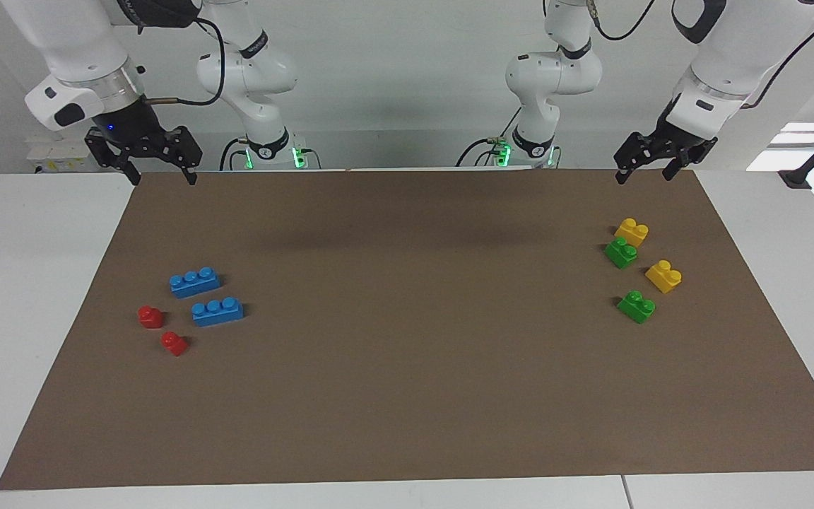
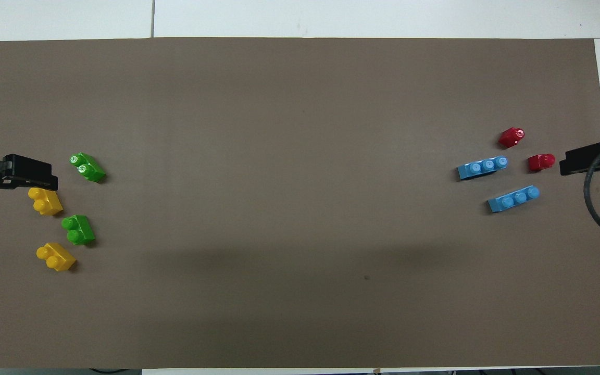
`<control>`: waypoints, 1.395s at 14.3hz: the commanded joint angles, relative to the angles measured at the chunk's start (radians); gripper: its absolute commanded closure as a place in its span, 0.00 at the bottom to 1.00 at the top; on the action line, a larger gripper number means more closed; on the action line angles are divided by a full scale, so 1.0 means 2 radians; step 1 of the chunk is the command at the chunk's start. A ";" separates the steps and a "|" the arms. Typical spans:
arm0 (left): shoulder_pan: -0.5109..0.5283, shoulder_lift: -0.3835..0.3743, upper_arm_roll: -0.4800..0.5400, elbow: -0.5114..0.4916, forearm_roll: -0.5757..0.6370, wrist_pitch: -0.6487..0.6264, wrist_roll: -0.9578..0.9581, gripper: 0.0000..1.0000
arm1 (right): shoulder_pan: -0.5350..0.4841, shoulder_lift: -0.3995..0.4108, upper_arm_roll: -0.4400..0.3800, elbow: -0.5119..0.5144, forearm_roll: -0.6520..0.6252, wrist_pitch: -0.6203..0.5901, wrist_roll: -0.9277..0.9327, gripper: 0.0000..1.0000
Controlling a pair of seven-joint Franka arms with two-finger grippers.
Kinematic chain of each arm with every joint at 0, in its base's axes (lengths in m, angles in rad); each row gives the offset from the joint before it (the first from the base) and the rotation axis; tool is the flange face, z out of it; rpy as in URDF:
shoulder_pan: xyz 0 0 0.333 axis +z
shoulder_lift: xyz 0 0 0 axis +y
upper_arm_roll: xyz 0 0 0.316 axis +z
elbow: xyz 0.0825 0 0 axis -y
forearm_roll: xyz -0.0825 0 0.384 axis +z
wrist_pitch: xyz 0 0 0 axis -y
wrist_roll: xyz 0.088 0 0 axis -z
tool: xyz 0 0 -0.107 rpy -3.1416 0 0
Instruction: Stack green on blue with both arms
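The green brick (image 1: 636,306) looks light, hard and slick, so I'd pinch its flat sides with my open, empty left hand (image 1: 654,169), my right hand (image 1: 161,167) likewise open over the bench (image 1: 407,396).

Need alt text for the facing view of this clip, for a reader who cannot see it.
Two white arms hang raised at the robots' edge of a brown mat, claws open and empty: the right claw above the mat's corner, the left claw likewise. Two blue bricks and two red ones lie toward the right arm's end; two green and two yellow toward the left's.
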 commanded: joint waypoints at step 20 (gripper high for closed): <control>0.005 -0.011 -0.005 -0.012 -0.005 0.041 -0.321 0.00 | -0.020 -0.008 0.001 -0.027 0.006 0.043 0.263 0.02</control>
